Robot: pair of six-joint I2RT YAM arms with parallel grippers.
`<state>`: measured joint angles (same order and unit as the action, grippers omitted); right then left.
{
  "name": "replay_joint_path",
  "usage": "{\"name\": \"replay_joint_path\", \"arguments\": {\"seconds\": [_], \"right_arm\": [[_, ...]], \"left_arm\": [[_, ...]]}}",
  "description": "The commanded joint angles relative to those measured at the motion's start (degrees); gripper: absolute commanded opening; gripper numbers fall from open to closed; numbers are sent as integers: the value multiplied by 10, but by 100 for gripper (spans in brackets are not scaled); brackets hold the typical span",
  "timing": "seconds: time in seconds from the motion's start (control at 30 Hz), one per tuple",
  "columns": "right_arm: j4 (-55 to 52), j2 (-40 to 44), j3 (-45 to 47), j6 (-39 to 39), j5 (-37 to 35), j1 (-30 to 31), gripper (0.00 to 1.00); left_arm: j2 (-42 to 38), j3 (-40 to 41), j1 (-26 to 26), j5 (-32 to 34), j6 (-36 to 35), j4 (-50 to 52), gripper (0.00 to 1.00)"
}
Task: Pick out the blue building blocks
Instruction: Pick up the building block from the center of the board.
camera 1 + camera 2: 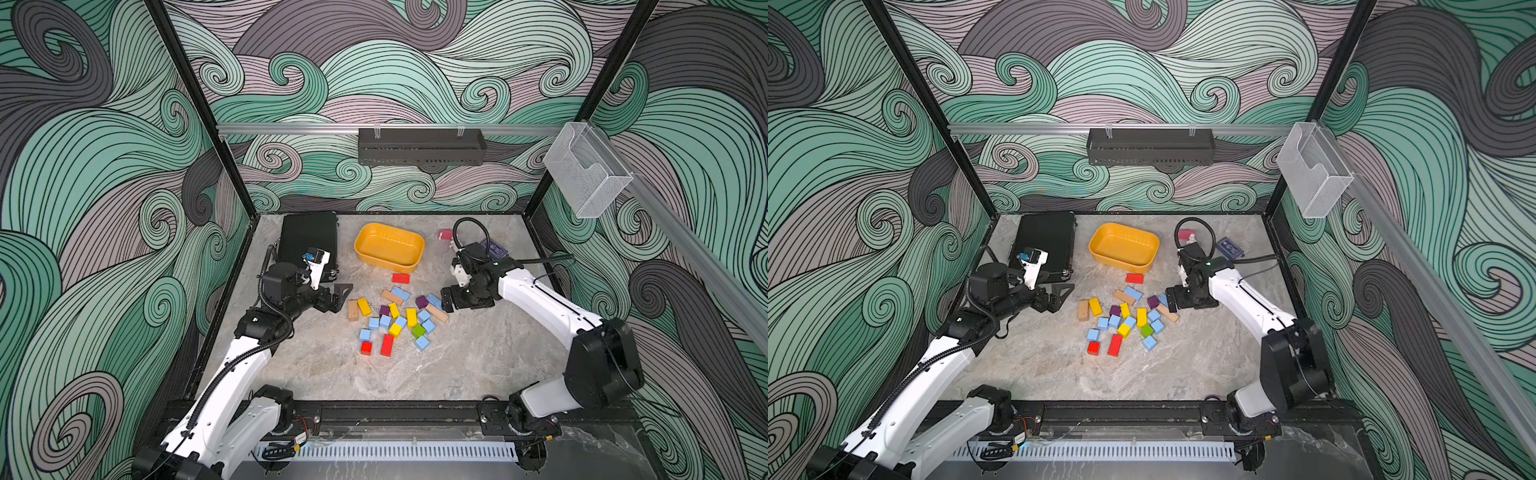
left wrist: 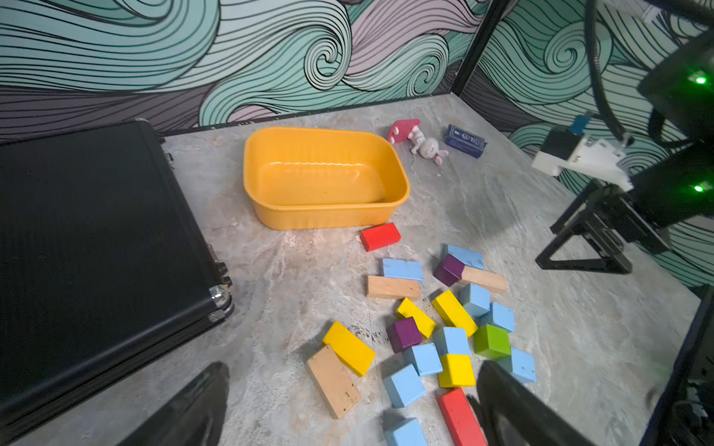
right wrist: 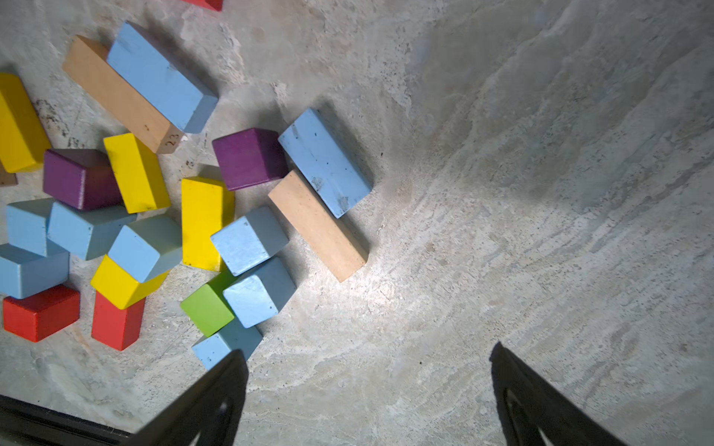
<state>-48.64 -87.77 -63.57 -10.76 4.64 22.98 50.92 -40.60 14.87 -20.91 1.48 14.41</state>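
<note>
Several light blue building blocks lie in a mixed pile mid-table: a long brick (image 1: 401,294), cubes (image 1: 422,343) (image 1: 365,334), and others among yellow, red, purple, green and wooden blocks. My left gripper (image 1: 338,297) hangs open just left of the pile; in its wrist view (image 2: 351,370) a wooden brick and blue cubes (image 2: 404,385) lie between its fingers. My right gripper (image 1: 446,300) stands open at the pile's right edge. In its wrist view (image 3: 369,351) bare table lies between the fingers, a blue cube (image 3: 226,343) sits by one finger and a blue brick (image 3: 324,162) lies ahead.
An empty yellow tub (image 1: 386,266) sits behind the pile, with a red brick (image 1: 401,278) in front of it. A black case (image 1: 307,237) lies at the back left. A pink toy (image 1: 445,235) and a navy packet (image 1: 1230,248) lie at the back right.
</note>
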Motion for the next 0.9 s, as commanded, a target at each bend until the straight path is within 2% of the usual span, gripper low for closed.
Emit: {"name": "replay_joint_path", "arguments": {"seconds": [0.0,0.3,0.87], "right_arm": [[21,-32,-16,0,25,3,97],[42,-98,-49,-3,3,8,94],[67,-161,-70,13,-51,26,95]], "left_arm": [[12,10,25,19,19,-25,99],[47,28,77,45,26,-65,99],[47,40,82,66,14,-69,99]]}}
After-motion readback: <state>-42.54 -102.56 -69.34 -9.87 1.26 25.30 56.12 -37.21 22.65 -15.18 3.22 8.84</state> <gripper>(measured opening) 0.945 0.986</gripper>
